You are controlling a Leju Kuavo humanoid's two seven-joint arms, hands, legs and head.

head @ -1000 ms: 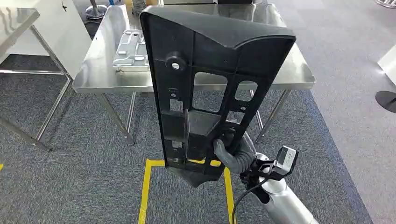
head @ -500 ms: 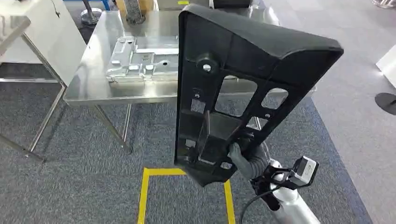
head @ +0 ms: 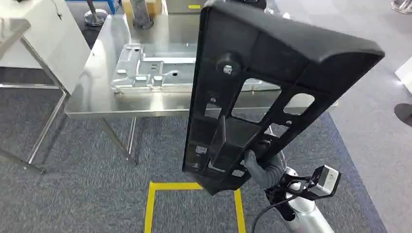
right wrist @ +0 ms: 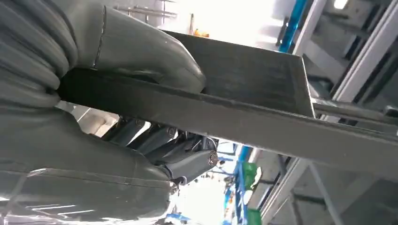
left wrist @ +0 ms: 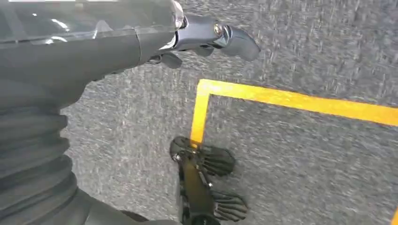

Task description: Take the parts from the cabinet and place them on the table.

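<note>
A large black plastic panel (head: 262,92) with cut-out windows stands upright in front of me, held near its lower edge by my right hand (head: 261,167). In the right wrist view the thumb (right wrist: 141,61) presses on one face of the panel's edge (right wrist: 234,117) and the dark fingers (right wrist: 187,154) clamp the other face. A silver metal part (head: 150,70) lies on the steel table (head: 97,104) ahead. My left hand (left wrist: 206,40) hangs over the carpet with nothing in it, its fingers held loosely apart.
A second steel table (head: 9,34) stands at the far left. Yellow tape (head: 150,204) marks a box on the grey carpet at my feet. Boxes and a dark cylinder (head: 141,12) sit at the table's far edge.
The whole view has shifted: the table and silver part are now nearer. The panel has tilted and drifted rightward in my right hand.
</note>
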